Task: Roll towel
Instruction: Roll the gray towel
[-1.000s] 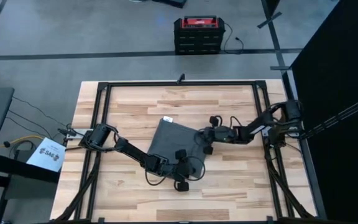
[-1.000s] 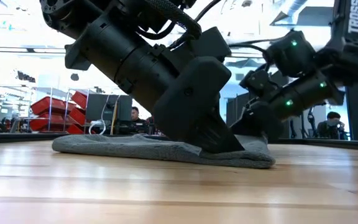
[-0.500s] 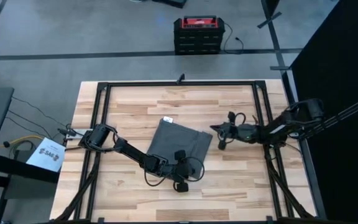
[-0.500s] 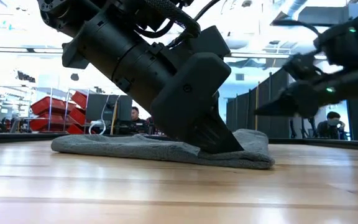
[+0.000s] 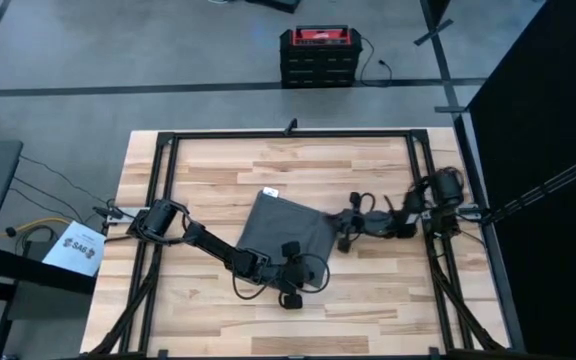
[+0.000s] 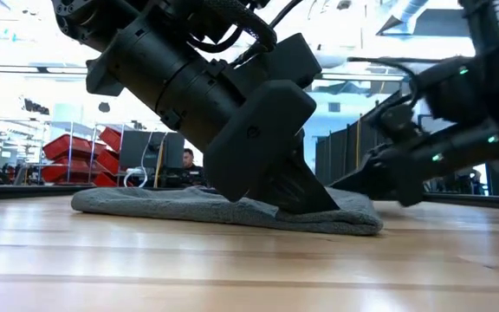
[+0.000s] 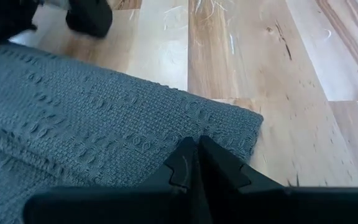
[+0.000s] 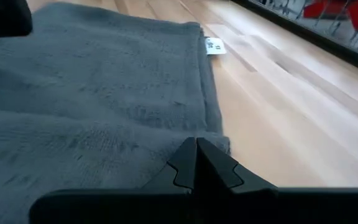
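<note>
The towel (image 5: 286, 226) lies flat and unrolled near the middle of the bench (image 5: 218, 170), folded to a rough square, with its white tag (image 8: 214, 45) at the far corner. The left end effector (image 5: 290, 252) is pressed down on the near edge of the towel, with its fingers closed together on the cloth; whether a fold is actually pinched between them cannot be told, since the tips are hidden against the weave in the left wrist view. The right end effector (image 5: 342, 228) is held low just beside the towel's right edge, fingers drawn shut, with the cloth directly ahead of it and the tag beyond.

No roll is formed, so the task is judged to be at its start, with an edge being secured. The next move probably calls for the edge ahead of the two end effectors to be lifted and turned over evenly, so that the roll begins straight rather than skewed.

The bench is of pale wood planks within a black frame. Beyond it a grey floor, a red and black box (image 5: 317, 54) and, in the low view, a workshop with red bins and seated people are seen.
</note>
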Controlling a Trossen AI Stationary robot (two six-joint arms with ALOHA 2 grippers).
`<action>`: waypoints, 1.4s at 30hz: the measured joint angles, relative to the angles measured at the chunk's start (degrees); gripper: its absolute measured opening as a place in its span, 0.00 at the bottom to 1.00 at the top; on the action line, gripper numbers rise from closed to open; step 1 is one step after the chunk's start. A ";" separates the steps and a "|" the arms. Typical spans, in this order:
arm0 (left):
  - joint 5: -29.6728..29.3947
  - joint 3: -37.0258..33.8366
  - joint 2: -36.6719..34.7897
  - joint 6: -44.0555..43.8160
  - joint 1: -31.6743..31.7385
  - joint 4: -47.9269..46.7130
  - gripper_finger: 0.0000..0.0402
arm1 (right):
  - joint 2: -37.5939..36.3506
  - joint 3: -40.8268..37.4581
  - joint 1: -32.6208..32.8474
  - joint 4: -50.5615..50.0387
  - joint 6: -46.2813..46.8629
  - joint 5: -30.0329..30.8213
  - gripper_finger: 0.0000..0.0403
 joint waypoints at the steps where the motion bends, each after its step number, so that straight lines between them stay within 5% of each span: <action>1: 0.00 0.02 0.00 0.00 -0.05 -0.06 0.04 | 1.03 1.01 0.15 0.63 -0.87 0.03 0.00; 27: -0.08 1.00 -1.08 -3.31 -1.30 -1.33 0.04 | 1.45 4.61 -3.49 -8.30 5.22 -4.56 0.00; 38: 2.02 6.17 -6.40 -4.85 -2.89 -14.73 0.04 | 0.31 4.37 -3.51 -9.74 4.05 -4.80 0.00; 42: 1.43 6.44 -10.98 1.72 -0.62 -15.73 0.04 | -3.56 3.23 -3.26 -12.06 2.08 -4.40 0.00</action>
